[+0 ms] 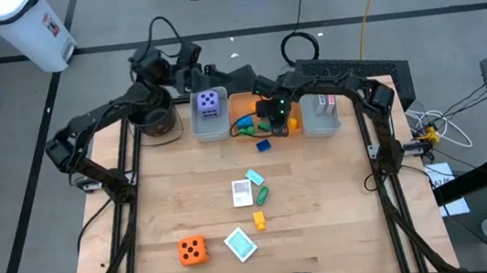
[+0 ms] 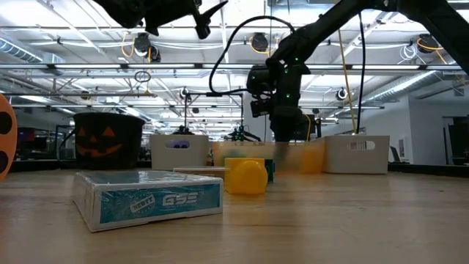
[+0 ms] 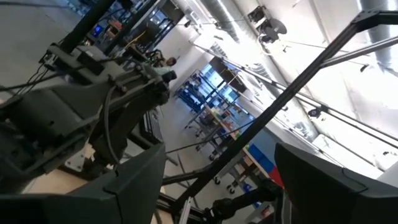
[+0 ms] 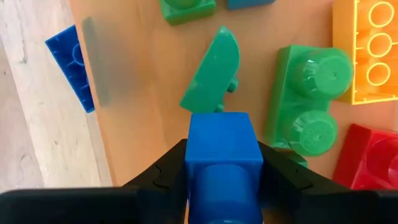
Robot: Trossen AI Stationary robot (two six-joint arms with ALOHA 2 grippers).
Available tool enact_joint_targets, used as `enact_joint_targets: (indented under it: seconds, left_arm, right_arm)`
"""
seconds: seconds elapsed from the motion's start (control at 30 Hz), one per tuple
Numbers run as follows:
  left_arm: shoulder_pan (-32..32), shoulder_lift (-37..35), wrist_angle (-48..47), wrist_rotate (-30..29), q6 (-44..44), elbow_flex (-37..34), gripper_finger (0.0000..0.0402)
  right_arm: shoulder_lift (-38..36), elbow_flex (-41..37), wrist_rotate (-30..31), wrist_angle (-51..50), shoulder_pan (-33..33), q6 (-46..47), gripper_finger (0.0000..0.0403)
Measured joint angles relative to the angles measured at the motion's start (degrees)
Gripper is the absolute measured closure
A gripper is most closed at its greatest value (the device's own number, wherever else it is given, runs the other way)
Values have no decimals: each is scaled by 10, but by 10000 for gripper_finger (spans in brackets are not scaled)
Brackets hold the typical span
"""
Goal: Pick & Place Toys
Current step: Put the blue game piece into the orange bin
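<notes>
The left gripper [image 1: 188, 69] was raised at the back of the table, near the round black pot [image 1: 157, 119] and just behind the grey bin [image 1: 198, 128] that held the purple die [image 1: 209, 103]; its fingers [image 3: 134, 186] stood apart with nothing between them, and its wrist view looked up into the room, showing no toy at all. At centre, the right gripper [image 1: 273, 115] hung over the orange bin [image 1: 238, 108], clamped on a small blue brick [image 4: 224, 158]. In the right wrist view the brick sat straight between the two dark fingers [image 4: 163, 180], its long axis running forward out of the grip, and directly beyond it lay the bin's floor with a green curved piece [image 4: 214, 78], a green two-stud brick [image 4: 311, 102], a yellow brick [image 4: 367, 50] and a red brick [image 4: 370, 165]. I judged the release would turn on that line: the brick pointed down into the bin among bricks already there, so letting go should drop it inside. A second blue brick [image 4: 71, 65] seemed to lie outside the bin wall, though the translucent edge made this hard to settle. The blue brick hung only a few centimetres above the floor. Farther right stood another grey bin [image 1: 319, 114]. Toward the front of the table an orange die [image 1: 191, 250], cards [image 1: 242, 193] and a few bricks waited, the right arm being the nearer.
</notes>
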Motion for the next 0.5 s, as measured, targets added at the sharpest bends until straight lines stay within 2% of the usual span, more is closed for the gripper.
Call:
enact_joint_targets:
  seconds: [0.13,0.5]
  left_arm:
    - [-6,0,-27,-2,20,0,92]
    - [-14,0,-27,-6,25,0,92]
  right_arm:
    - [0,0,0,-6,0,-7,273]
    - [2,-1,2,-10,1,-11,268]
